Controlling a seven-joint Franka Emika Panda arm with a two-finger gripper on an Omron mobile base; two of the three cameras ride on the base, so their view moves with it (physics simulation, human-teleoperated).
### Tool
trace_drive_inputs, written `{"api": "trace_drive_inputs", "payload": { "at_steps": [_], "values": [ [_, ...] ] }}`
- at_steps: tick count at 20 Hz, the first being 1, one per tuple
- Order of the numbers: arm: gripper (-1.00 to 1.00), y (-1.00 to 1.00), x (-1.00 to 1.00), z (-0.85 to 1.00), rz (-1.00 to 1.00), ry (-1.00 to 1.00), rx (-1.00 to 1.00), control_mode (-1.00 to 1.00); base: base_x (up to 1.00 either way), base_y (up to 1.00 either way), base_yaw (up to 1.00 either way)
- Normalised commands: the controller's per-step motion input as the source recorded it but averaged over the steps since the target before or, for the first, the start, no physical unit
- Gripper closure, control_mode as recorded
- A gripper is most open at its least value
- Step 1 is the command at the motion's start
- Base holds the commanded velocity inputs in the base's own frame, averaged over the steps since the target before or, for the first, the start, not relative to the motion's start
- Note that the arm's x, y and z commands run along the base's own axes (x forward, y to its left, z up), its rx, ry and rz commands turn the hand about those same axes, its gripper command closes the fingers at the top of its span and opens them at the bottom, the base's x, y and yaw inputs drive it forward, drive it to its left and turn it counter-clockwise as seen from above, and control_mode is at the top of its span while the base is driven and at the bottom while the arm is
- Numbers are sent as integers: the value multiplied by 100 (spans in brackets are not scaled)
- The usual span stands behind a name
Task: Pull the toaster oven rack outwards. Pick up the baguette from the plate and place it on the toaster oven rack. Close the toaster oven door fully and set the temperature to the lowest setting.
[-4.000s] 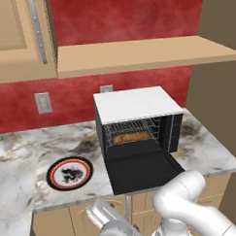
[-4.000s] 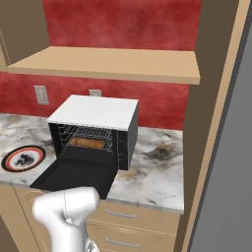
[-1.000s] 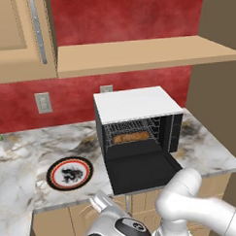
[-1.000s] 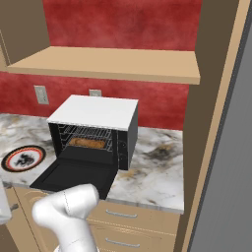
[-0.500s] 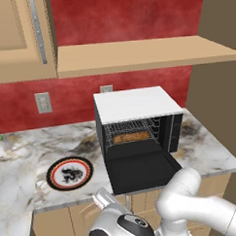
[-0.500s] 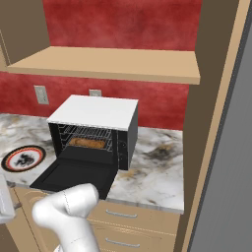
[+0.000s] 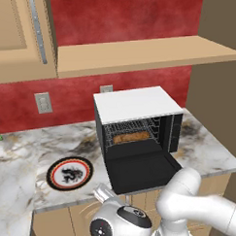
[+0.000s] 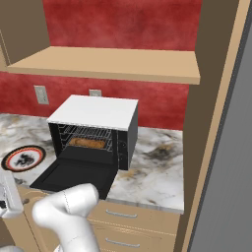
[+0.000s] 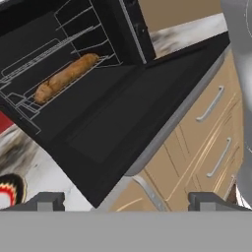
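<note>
Kitchen: marble counter (image 7: pixel 24 163), cabinets (image 7: pixel 12 42), toaster oven (image 7: pixel 137 121).

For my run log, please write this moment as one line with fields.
bread: on oven rack | plate: bare | oven door: open, lying flat | fingers: apart, holding nothing, above counter edge | next: close door

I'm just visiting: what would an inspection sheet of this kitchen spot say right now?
Surface: marbled counter, stained near the oven.
Job's things: toaster oven; toaster oven door lying open; baguette on the toaster oven rack inside; plate bare, left of the oven.
Clutter: green item at the counter's far left edge.
Gripper: jaws wide open, holding nothing, by the door's left front corner.
Cables: nothing seen.
Surroundings: red wall, wall outlet, wooden shelf, drawers.
</note>
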Motion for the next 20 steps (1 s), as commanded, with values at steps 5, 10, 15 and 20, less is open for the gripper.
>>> {"api": "trace_drive_inputs", "payload": {
  "at_steps": [5, 10, 15, 20],
  "values": [
    [-100, 0, 27, -13, 0, 2, -1, -100, 0, 0, 0],
    [-100, 0, 17, -20, 0, 0, -5, -100, 0, 0, 0],
    [-100, 4, 13, -25, 0, 0, -5, -100, 0, 0, 0],
    [-100, 12, 18, -14, 0, 0, -2, -100, 0, 0, 0]
  ]
}}
